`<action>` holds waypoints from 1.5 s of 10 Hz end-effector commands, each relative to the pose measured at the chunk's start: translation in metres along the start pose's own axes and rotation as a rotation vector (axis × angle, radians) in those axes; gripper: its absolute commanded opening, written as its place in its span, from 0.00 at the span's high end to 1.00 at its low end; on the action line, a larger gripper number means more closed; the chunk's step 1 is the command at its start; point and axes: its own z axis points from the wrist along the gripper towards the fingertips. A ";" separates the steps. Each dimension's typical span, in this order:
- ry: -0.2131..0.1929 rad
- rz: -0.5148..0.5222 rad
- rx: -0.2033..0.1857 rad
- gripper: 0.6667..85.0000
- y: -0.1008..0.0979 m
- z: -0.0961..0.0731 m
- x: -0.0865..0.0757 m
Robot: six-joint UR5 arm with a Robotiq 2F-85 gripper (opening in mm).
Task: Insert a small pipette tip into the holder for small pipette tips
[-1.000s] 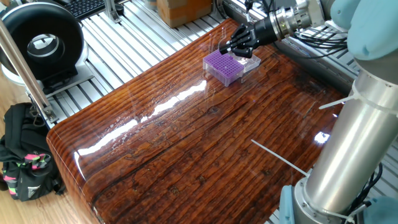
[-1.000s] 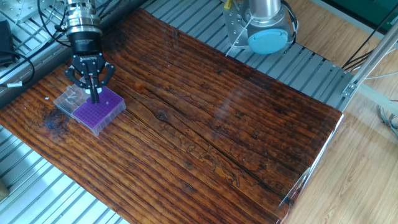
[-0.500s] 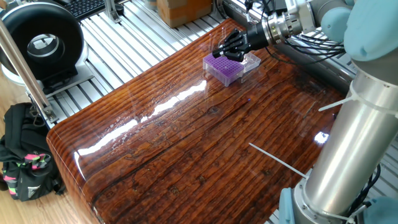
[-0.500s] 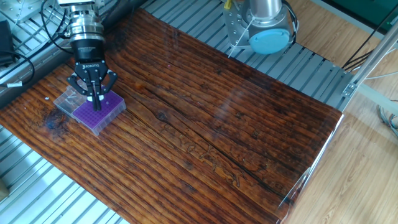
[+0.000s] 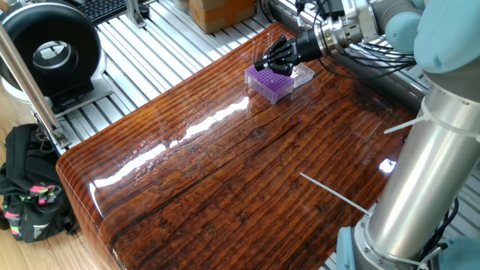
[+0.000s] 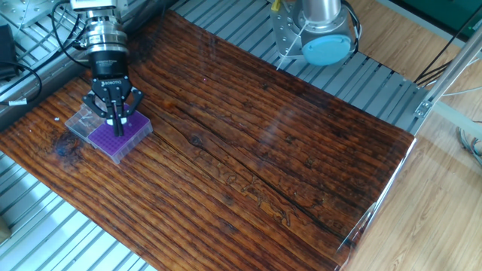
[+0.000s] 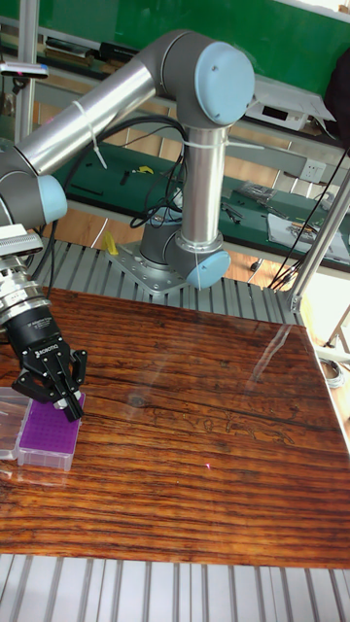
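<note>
I note the gripper [image 6: 117, 125] has come down over the last second — fingertips now at the holder for small pipette tips [image 6: 119, 135], far table corner. Fingers appear pinched together; whether they grip a tip I cannot tell — insertion seems underway.

You have a glossy, dark-grained wooden table [image 5: 225, 172] under bright glare, its top resting on a ribbed aluminium frame [image 6: 361, 71] that shows on several sides. Off its far-left corner in one fixed view sits a black round drum-like device [image 5: 49, 49] with a white centre — you can't make out what it is. Below it, on the floor, lies a black bag [image 5: 30, 191] with pink and green trim. A cardboard box [image 5: 221, 11] stands on the ribbed surface near the top edge. In the tall fixed view, a green bench [image 7: 262, 209] behind the table carries scattered tools and papers.
</note>
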 end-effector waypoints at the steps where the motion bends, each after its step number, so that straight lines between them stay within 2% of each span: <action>1: -0.011 0.004 0.010 1.00 -0.004 0.000 0.003; 15: -0.007 0.036 0.012 1.00 -0.005 -0.001 0.004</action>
